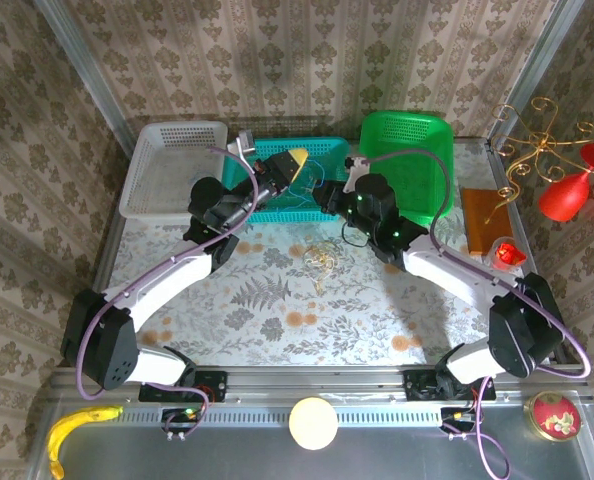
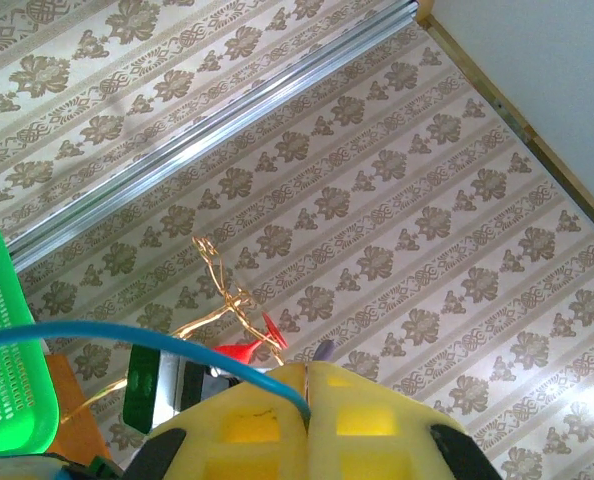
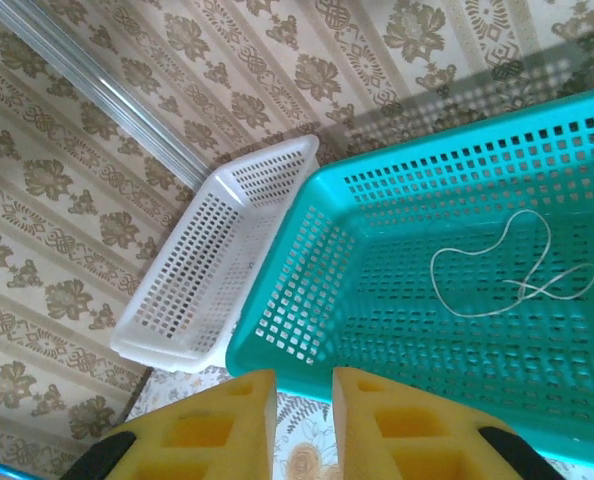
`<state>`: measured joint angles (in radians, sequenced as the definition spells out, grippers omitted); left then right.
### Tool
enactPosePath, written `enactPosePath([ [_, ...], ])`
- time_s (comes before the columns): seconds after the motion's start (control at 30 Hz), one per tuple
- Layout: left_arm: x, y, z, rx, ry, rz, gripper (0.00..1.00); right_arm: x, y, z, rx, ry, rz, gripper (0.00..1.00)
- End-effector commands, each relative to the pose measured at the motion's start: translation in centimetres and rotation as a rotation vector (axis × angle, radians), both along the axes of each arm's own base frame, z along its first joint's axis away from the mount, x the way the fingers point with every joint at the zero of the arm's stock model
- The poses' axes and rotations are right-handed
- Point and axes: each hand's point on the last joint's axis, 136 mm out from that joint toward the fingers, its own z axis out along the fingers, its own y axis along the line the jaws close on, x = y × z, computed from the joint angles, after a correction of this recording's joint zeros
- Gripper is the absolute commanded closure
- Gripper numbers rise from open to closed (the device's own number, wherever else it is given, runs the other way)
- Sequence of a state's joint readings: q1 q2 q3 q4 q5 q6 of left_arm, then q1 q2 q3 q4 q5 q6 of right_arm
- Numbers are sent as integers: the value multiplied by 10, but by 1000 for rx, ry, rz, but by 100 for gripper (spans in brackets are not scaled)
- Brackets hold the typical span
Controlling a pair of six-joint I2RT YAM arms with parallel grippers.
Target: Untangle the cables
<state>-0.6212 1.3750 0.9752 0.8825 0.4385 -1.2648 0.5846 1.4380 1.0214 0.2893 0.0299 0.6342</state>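
left fingers [image 2: 307,385] at the bottom, shut tight on a blue cable [image 2: 97,328], right fingers [image 3: 267,400] a little apart, holding nothing, whitish cable [image 3: 497,270] in teal basket [image 3: 297,290]

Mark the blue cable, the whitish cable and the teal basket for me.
blue cable [image 2: 107,328]: left wrist view, middle of its arc.
whitish cable [image 3: 433,280]: right wrist view, loop's left side.
teal basket [image 3: 297,300]: right wrist view, perforated wall.
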Motion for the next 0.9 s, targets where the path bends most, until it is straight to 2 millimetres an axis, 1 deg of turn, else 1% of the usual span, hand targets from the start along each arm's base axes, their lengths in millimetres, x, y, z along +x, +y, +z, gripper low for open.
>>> enactPosePath([
  [0.0,-2,2,6,-33,-22,6,100,-17,-12,23,30,-53,7,74],
  [0.13,-2,3,5,-34,-18,11,100,-38,-18,28,44,-87,49,68],
  [0.27,-1,2,5,-40,-18,14,100,-57,-15,44,78,-148,123,57],
  [0.33,-1,2,5,-39,-18,13,100,-64,-15,53,93,-178,144,55],
  [0.4,-1,1,5,-41,-17,12,100,-69,-16,63,109,-205,155,54],
  [0.5,-2,0,6,-43,-18,11,100,-70,-14,78,125,-239,168,55],
  [0.63,-2,0,5,-43,-15,9,100,-70,-3,96,147,-274,217,55],
  [0.87,-2,-2,4,-43,-8,4,100,-60,13,107,152,-284,258,56],
])
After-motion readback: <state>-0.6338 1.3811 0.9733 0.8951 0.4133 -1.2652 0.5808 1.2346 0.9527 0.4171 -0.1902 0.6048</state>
